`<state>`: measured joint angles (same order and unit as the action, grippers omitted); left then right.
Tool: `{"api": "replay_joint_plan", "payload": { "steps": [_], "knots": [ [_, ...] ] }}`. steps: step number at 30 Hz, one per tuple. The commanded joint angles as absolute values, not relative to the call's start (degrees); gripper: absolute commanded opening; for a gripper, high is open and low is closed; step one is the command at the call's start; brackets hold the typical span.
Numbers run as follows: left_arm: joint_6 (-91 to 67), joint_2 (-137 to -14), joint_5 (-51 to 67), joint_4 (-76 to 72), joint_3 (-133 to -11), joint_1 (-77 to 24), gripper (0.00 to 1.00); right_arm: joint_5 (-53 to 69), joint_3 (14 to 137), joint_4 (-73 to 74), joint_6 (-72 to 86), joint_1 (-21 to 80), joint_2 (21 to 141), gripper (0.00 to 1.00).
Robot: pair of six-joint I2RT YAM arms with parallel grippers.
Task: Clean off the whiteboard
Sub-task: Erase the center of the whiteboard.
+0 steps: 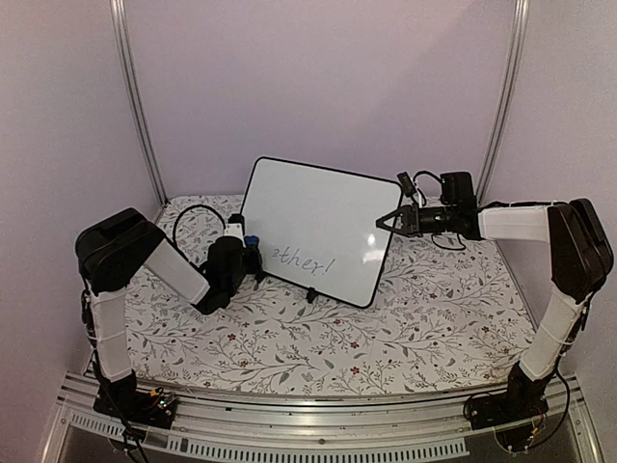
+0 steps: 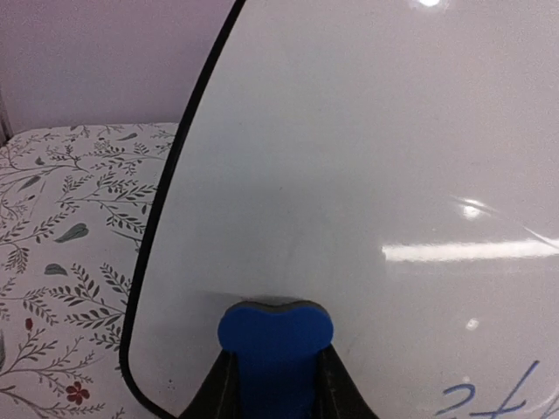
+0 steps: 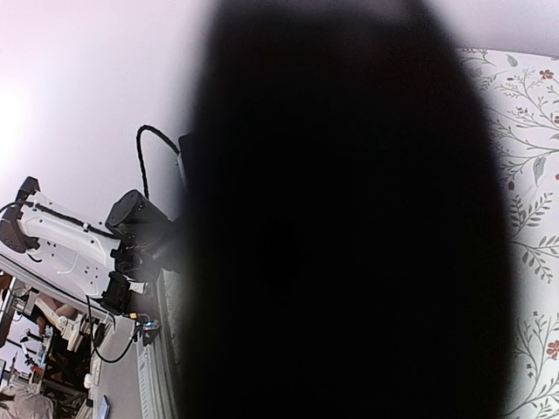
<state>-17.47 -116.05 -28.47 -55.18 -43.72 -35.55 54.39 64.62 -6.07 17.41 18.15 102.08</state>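
- Pale lilac walls are closing in a table [image 1: 434,318] covered in a floral print.
- The whiteboard [image 1: 318,217] is standing mid-table on small feet, leaning back, with its face toward the arms.
- Blue writing [image 1: 304,260] is sitting low on the board's left half, and the line is running left to right along the bottom edge.
- The left end effector [image 2: 275,375] is clamping a blue eraser [image 2: 275,332], whose pad is pressing on the board near the lower left corner.
- From the eraser, the writing is lying just to the right at about the same height, so the coming stroke is probably a sideways sweep to the right.
- The right end effector [image 1: 384,220] is closed, with its tips resting at the board's right edge. I cannot tell whether it is pinching the frame or only bracing it, because its own camera is blocked by a dark shape.
- The left arm is the nearer one to the writing.
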Motion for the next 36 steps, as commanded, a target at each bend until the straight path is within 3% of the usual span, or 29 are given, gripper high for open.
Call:
{"api": "replay_joint_plan", "payload": {
  "steps": [1, 9, 22, 36],
  "knots": [
    [-15.64, -120.06, -20.27, -52.75, -45.96, -40.3, 0.0, 60.03, 63.26, 4.04, 14.69, 21.31, 104.4, 0.0],
    [-15.66, -121.03, -20.99, -52.34, -46.47, -41.71, 0.0, 60.12, 63.26, 4.04, 14.6, 21.23, 104.57, 0.0],
    [-16.63, -114.69, -25.57, -50.89, -40.07, -35.19, 0.0, 60.19, 63.36, 3.89, 14.68, 21.28, 104.64, 0.0],
    [-14.4, -120.07, -21.98, -54.57, -45.71, -41.69, 0.0, 60.12, 63.23, 3.96, 14.68, 21.31, 104.74, 0.0]
  ]
}}
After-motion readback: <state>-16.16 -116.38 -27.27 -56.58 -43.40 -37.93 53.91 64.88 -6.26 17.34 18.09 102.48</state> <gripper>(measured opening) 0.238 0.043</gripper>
